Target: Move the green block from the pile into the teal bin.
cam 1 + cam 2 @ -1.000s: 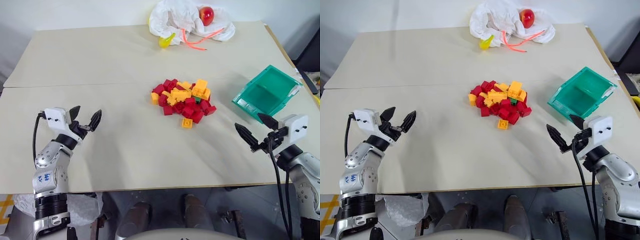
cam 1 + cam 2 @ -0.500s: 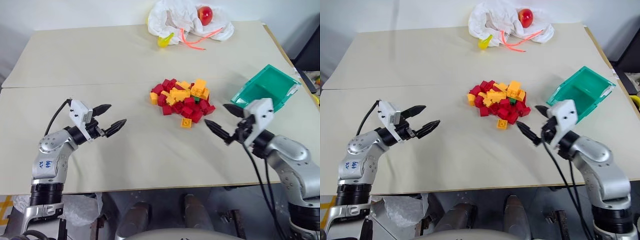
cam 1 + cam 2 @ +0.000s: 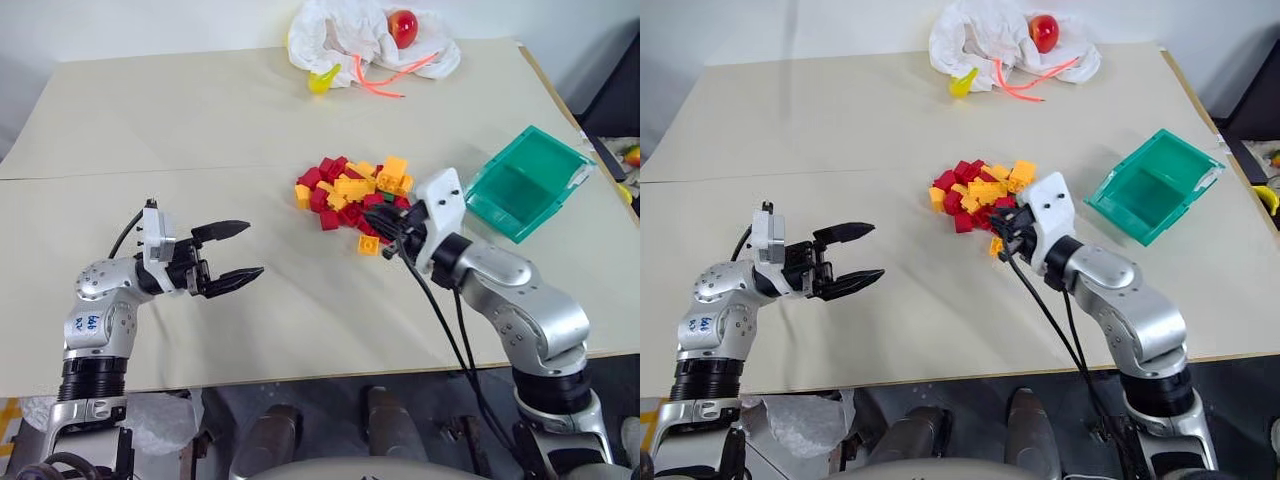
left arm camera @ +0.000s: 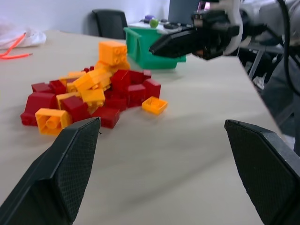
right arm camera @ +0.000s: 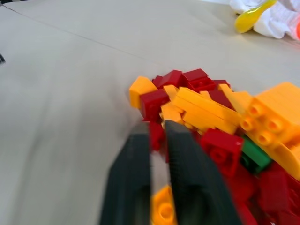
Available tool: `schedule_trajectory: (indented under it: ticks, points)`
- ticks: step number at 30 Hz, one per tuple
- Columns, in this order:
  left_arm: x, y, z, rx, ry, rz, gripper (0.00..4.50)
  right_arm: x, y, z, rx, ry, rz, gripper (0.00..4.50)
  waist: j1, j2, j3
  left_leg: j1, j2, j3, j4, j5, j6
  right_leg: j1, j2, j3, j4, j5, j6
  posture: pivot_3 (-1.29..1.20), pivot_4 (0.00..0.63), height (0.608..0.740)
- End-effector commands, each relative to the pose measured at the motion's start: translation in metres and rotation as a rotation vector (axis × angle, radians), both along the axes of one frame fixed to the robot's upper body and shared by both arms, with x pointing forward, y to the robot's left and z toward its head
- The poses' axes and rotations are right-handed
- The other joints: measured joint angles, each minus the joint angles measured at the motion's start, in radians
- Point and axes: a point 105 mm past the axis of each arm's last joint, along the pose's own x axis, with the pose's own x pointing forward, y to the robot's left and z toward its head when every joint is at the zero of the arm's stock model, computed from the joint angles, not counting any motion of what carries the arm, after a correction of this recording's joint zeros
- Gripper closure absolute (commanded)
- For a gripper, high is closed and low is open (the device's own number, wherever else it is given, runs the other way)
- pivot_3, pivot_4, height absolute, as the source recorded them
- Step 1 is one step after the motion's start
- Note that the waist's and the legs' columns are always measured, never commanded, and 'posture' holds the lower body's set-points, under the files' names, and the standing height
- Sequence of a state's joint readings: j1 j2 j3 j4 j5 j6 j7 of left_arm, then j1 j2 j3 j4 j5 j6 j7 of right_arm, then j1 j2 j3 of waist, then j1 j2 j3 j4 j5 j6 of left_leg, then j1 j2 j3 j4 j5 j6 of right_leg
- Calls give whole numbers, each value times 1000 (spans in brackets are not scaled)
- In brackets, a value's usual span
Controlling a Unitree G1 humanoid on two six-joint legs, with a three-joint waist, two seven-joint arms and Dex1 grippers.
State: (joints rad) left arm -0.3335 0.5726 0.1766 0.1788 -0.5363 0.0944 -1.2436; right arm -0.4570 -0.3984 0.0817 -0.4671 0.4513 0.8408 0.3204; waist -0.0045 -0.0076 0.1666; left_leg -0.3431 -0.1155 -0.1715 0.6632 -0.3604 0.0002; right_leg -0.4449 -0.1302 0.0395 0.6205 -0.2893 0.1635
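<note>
The small green studded plastic brick lies half-buried in the loose heap of red, yellow and orange studded bricks at the centre of the head-camera frame, on the beige bench. In the right wrist view only a corner of the green brick shows, wedged beneath a big orange brick and beside a red brick, just off to the side of the black fingers.

The right hand sits at the near right edge of the heap, its two fingers nearly closed with nothing seen between them; the tips hover above the red and yellow bricks, near a single orange brick lying at the heap's lower edge.

The left hand hangs over bare bench in the lower left of the frame, well apart from the heap, its fingers spread wide and empty, pointing toward the centre.

The shallow translucent teal plastic bin stands at the right edge of the frame, tilted, with nothing seen inside it. At the top of the frame lies a crumpled white cloth with a red ball, a yellow object and an orange cord on or beside it.
</note>
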Motion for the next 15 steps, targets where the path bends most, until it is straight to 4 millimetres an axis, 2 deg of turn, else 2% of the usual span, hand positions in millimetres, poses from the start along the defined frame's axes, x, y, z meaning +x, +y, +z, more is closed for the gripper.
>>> schedule_trajectory:
  ticks: [1, 6, 11, 13, 15]
  points:
    - [10, 6, 6, 44, -59, 70, 0, 18, 20, 13, -8, -22, -10, 4481, -2, 0, 0, 0, 0, 0, 0, 0, 0, 0, 0, 0, 0, 0, -1, 0, 150, 740]
    - [15, 6, 10, 34, -90, 96, 0, 54, 42, 20, -39, -22, -53, 4481, -15, 0, 0, 0, 1, 0, 1, 0, 0, -1, 0, -1, 2, 1, -1, 0, 150, 740]
    - [15, 2, 10, 27, -100, 100, 0, 80, 56, 9, -100, 16, -92, 4481, -31, 0, 0, -2, 0, -1, 1, 0, 0, -2, -1, -7, 4, 2, -2, 0, 150, 740]
    - [14, 1, 9, 25, -103, 99, 0, 95, 54, 3, -134, 22, -149, 4481, -37, 0, 0, -3, 0, -1, 1, 0, 0, -3, -1, -7, 4, 2, -2, 0, 150, 740]
    - [12, -1, 10, 18, -106, 90, 0, 110, 35, 1, -192, 0, -240, 4481, -47, 0, 0, -3, 1, -1, 1, 0, 0, -4, -1, -8, 4, 2, -3, 0, 150, 740]
